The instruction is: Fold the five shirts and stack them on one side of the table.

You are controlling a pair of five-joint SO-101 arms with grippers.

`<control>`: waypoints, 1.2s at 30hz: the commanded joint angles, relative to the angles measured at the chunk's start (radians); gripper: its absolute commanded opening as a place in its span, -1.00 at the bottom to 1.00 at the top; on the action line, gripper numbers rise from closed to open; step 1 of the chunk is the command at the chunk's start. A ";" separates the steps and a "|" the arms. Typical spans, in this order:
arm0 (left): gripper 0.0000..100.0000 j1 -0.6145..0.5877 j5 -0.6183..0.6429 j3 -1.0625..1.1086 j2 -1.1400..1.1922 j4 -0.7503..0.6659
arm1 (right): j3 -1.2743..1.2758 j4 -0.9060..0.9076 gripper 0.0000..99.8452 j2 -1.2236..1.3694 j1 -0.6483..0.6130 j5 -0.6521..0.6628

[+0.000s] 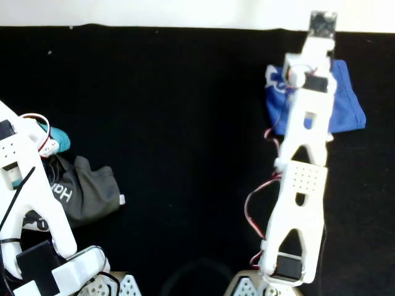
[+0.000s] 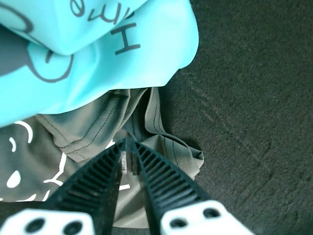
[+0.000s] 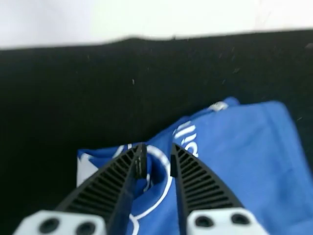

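Closest to the lens, the left gripper (image 2: pixel 128 146) is hanging over a crumpled grey shirt (image 2: pixel 88 127), its two black ribbed fingers pressing together at the tips. A small pale scrap is showing in the slit behind the tips, but whether any cloth is being caught there I cannot tell. A teal shirt (image 2: pixel 122 63) is lying over the far part of the grey one, overlapping it, and bare black worktop (image 2: pixel 254 122) is showing beside both.

The right gripper (image 3: pixel 156 152) is hovering over a blue shirt (image 3: pixel 244 156) with its fingers standing slightly apart, a narrow gap between them and blue cloth with white print showing through that gap.

From above, the left arm (image 1: pixel 31 203) is leaning in at the worktop's left edge, partly covering the grey and teal shirts. The right arm (image 1: pixel 305 179) is stretching towards the back, its end lying across the blue shirt, which is sitting in a compact, roughly squared shape near the far right corner, well apart from the other two shirts.
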 commanded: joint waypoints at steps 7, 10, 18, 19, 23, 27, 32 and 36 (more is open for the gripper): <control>-0.98 -0.004 -0.008 -0.004 -0.047 0.021 | 0.073 -0.205 -0.82 0.091 -0.056 0.094; -0.98 -0.004 -0.008 -0.007 -0.048 0.037 | 0.065 -0.206 -0.82 0.085 -0.053 0.123; -0.98 -0.004 -0.009 -0.005 -0.189 0.089 | -0.024 -0.104 -0.82 -0.094 -0.039 0.121; -0.98 -0.004 -0.009 -0.004 -0.229 0.094 | -0.022 -0.093 -0.82 -0.111 -0.039 0.121; -0.98 0.001 -0.009 -0.002 -0.380 0.126 | 0.007 -0.108 -0.81 -0.117 -0.064 0.123; -0.98 -0.004 -0.009 -0.002 -0.483 0.144 | 0.091 -0.216 -0.81 -0.071 -0.076 0.123; -0.98 -0.004 -0.009 -0.002 -0.568 0.193 | 0.180 -0.392 -0.81 0.001 -0.084 0.126; -0.98 -0.005 -0.009 -0.004 -0.641 0.250 | 0.206 -0.542 -0.81 0.070 -0.084 0.129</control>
